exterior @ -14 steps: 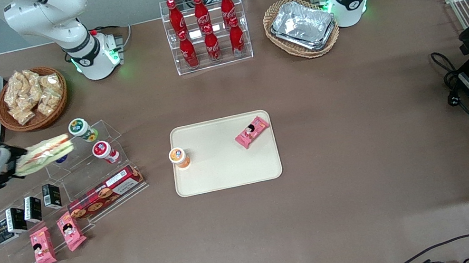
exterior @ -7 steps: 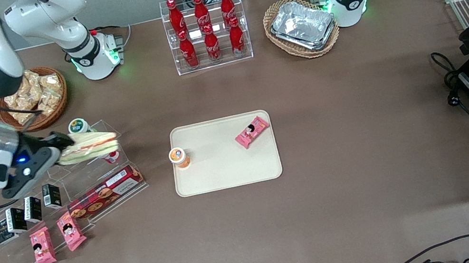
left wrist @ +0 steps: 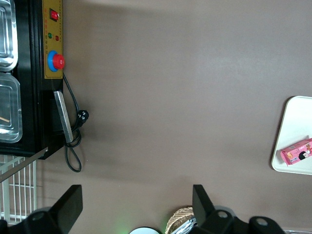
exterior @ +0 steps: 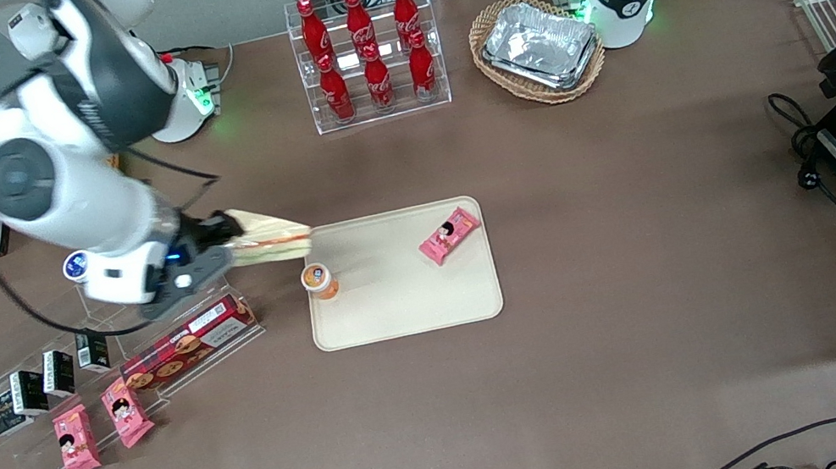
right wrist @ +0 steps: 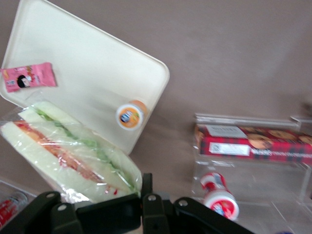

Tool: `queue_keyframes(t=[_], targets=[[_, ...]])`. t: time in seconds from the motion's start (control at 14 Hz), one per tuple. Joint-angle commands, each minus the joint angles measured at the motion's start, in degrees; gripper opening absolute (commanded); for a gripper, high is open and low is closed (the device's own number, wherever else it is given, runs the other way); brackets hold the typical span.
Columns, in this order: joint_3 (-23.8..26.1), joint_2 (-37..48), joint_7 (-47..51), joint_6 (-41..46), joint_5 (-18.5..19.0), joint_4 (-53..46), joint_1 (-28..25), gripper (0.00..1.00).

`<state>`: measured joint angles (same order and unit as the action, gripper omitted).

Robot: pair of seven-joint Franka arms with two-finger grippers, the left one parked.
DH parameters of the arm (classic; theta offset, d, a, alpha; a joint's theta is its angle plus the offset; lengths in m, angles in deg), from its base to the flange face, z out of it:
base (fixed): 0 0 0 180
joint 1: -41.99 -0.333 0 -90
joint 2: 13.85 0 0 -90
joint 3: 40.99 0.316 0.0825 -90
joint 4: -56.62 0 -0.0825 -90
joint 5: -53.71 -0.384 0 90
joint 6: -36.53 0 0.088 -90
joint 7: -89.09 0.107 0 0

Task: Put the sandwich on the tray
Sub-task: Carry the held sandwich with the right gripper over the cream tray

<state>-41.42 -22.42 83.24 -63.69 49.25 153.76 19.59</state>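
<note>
My right gripper [exterior: 227, 247] is shut on the sandwich [exterior: 269, 243], a clear-wrapped wedge of pale bread with green and red filling. It holds the wedge in the air, its tip just at the tray's edge nearest the working arm's end. The cream-beige tray [exterior: 405, 305] lies in the middle of the table. In the right wrist view the sandwich [right wrist: 68, 153] hangs above the table beside the tray [right wrist: 83, 63]. An orange-lidded cup [exterior: 319, 278] and a pink snack packet [exterior: 449, 235] stand on the tray.
A clear tiered stand [exterior: 4, 376] with a red biscuit box [exterior: 187, 340], black cartons and pink packets is toward the working arm's end. A bottle rack [exterior: 369, 54] and a foil-tray basket [exterior: 538, 48] stand farther from the front camera.
My right gripper has carried the sandwich from above the clear stand toward the tray; its tip now reaches the tray's edge.
</note>
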Motion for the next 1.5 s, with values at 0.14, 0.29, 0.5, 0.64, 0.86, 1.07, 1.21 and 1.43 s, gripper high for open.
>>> queue_keyframes(t=[0.14, 0.29, 0.5, 0.64, 0.86, 1.07, 1.21, 1.43], targets=[[1.32, -6.45, 2.6, -10.58, 7.77, -0.99, -9.66, 0.0], [1.49, -7.43, 0.58, -15.33, 11.83, -0.82, -13.09, 0.0], [1.4, -8.92, 0.57, -19.47, 12.1, -0.47, -15.48, 0.0], [1.4, -10.67, 0.92, -21.85, 12.45, -0.38, -15.74, 0.0], [1.32, -12.26, 0.92, -24.31, 13.95, 0.32, -15.92, 0.0], [1.23, -13.58, 1.19, -26.16, 14.04, 0.76, -15.92, 0.0], [1.32, -14.81, 2.32, -26.78, 17.62, 0.85, -15.92, 0.0], [1.32, -16.48, 6.09, -29.06, 19.4, 1.46, -16.1, 0.0]])
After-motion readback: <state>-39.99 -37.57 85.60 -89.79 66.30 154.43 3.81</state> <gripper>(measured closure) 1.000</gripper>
